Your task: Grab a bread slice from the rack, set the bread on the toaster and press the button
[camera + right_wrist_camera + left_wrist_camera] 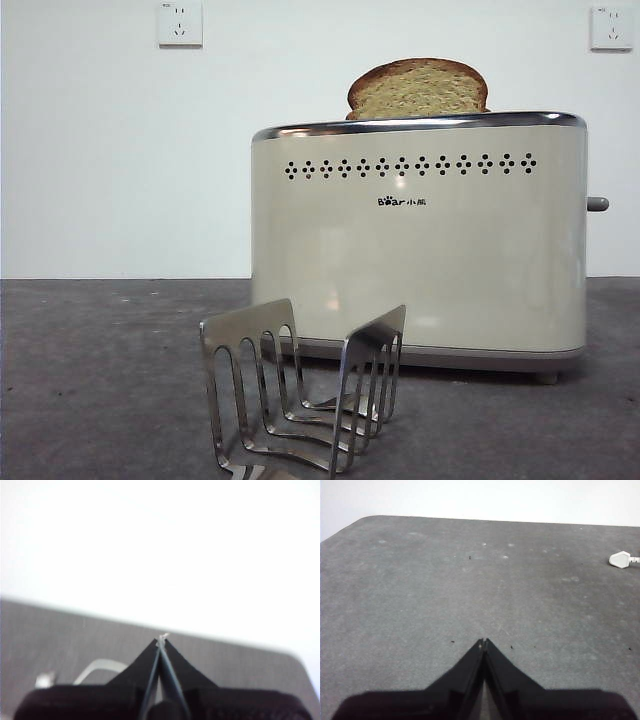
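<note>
Front view shows you the slice of bread (418, 89) standing in the top of the toaster (420, 260), its rounded upper part rising above the chrome rim. The button (597, 204) sticks out of the toaster's narrow end, high on that side. The rack (300, 390) stands empty on the bench (100, 380) just in front of the toaster, nearer the camera. No arm shows in this view. Your left gripper (483, 642) hangs over bare bench with its jaws pressed together, and a white plug (621, 559) lies well apart from it. Your right gripper (162, 640) is likewise pressed together, holding nothing, with the bench's far edge and the pale wall beyond it.
</note>
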`<state>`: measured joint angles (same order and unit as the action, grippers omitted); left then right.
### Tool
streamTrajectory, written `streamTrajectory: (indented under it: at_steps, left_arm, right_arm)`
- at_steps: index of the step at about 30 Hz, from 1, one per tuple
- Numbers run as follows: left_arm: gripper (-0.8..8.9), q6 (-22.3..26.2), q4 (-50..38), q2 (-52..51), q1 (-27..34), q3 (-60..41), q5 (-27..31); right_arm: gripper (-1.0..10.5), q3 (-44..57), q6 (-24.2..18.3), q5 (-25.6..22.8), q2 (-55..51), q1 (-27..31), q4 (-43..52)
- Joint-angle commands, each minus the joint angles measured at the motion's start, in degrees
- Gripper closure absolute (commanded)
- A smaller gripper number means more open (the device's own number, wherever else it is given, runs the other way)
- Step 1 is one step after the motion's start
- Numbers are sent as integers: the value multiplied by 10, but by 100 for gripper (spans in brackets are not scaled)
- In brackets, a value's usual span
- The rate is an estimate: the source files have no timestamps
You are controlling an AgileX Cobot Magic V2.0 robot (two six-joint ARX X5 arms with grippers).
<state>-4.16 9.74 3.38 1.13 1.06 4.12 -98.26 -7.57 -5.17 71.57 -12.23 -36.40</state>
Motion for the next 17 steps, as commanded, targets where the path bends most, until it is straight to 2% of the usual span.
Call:
streamTrajectory:
  at_steps: [1, 10, 17]
  left_arm:
    - [816, -3, -5, 0, 2, -6, 0]
    - [816, -3, -5, 0, 2, -6, 0]
    - [816, -3, -5, 0, 2, -6, 0]
  right_arm:
    - [946, 97, -10, -2, -49, -3, 108]
    - [946, 457, -3, -4, -291, 12, 366]
    - [946, 742, 4, 8, -497, 53, 428]
